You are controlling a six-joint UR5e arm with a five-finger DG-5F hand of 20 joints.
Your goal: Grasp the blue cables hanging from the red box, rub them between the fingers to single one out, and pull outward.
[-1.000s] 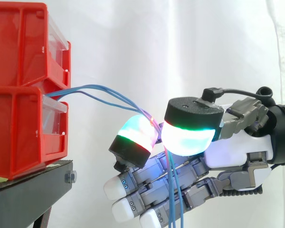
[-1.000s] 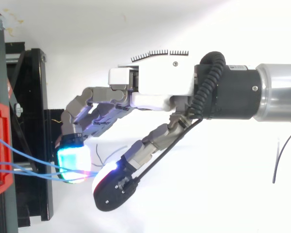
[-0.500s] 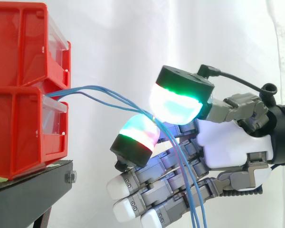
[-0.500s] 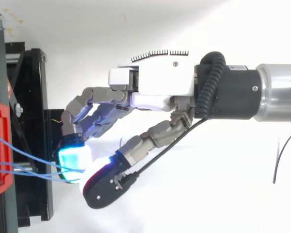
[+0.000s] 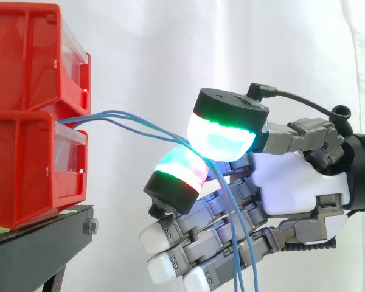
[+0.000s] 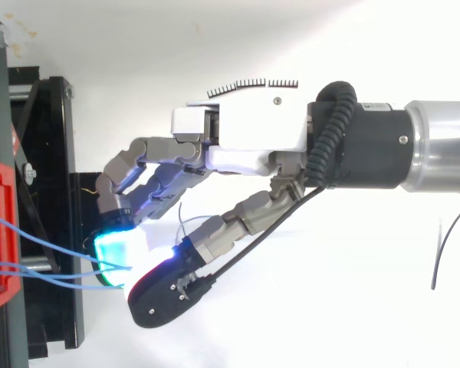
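Leftmost, the stacked red bins (image 5: 30, 115) sit on the black stand (image 5: 36, 249) before the white curtain (image 5: 170, 48). At their 3 o'clock in the side view, the hand (image 5: 292, 188) reaches in from the right edge. Its thumb pad (image 5: 222, 134) glows green and cyan above a finger pad (image 5: 181, 173) that glows green and magenta. The blue cables (image 5: 109, 112) leave the lower bin's front toward 4 o'clock, pass pinched between those two pads, then hang toward 6 o'clock across the curled lower fingers.
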